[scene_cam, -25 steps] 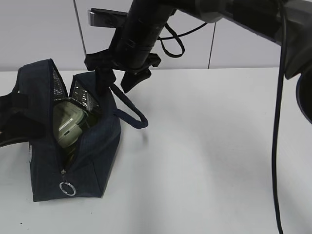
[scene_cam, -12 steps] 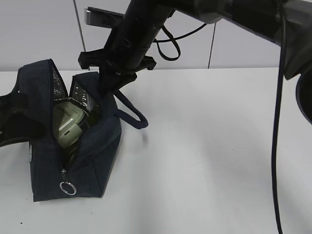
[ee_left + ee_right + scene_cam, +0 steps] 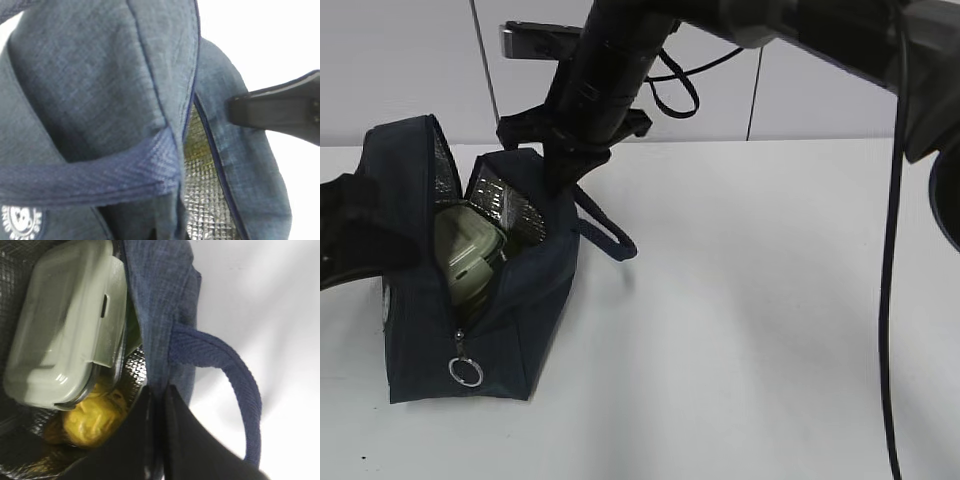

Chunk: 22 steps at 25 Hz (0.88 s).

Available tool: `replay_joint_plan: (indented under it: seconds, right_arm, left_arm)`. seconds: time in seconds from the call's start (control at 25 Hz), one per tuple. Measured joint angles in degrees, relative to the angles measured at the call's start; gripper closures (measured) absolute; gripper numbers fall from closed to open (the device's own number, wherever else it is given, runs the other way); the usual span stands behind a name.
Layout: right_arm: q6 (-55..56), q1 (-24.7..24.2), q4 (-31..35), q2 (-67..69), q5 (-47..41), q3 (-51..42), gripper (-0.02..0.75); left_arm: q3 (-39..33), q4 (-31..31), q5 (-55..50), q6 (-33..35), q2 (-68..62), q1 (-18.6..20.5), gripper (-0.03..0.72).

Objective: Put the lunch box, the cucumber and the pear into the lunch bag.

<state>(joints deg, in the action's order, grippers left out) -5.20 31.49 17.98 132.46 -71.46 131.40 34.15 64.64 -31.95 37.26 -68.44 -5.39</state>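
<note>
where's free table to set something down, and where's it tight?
Free: the white table right of the lunch bag, out to the dangling black cable, and the strip in front of the bag. Tight: the bag's mouth, filled by the lunch box and pear, with the right gripper shut on its rim.

The dark navy lunch bag [image 3: 470, 300] stands open, silver lining showing, zipper ring hanging at its near end. Inside, the sage-green lidded lunch box [image 3: 62, 330] sits tilted above the yellow pear [image 3: 92, 422].
</note>
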Motion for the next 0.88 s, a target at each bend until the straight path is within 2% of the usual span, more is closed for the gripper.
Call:
replay_joint_plan:
  seconds: [0.2,0.48,0.56,0.72,0.88]
  right_arm:
    - [-0.13,-0.28,-5.90,-4.05,0.00,-3.25,0.731]
    - [-0.25,-2.97,-11.47,-14.83,-0.18,-16.32,0.732]
    - [-0.25,-3.76,-12.59,-17.19,-0.27,-19.22,0.732]
    - [-0.25,-5.20,-15.25,-19.74,-0.27,-22.79,0.732]
    - [-0.36,-5.82,-21.31,-19.83,-0.39,-24.05,0.732]
  left_arm:
    - [0.14,6.48,-0.36,6.11,-0.01,0.00,0.704]
    - [4.72,8.56,-4.38,7.59,-2.04,-0.08,0.704]
    - [6.48,9.33,-5.85,7.59,-3.88,-1.21,0.704]
    - [10.26,9.74,-5.83,8.06,-9.68,-8.18,0.704]
    - [14.30,10.65,-2.44,8.36,-15.25,-16.85,0.704]
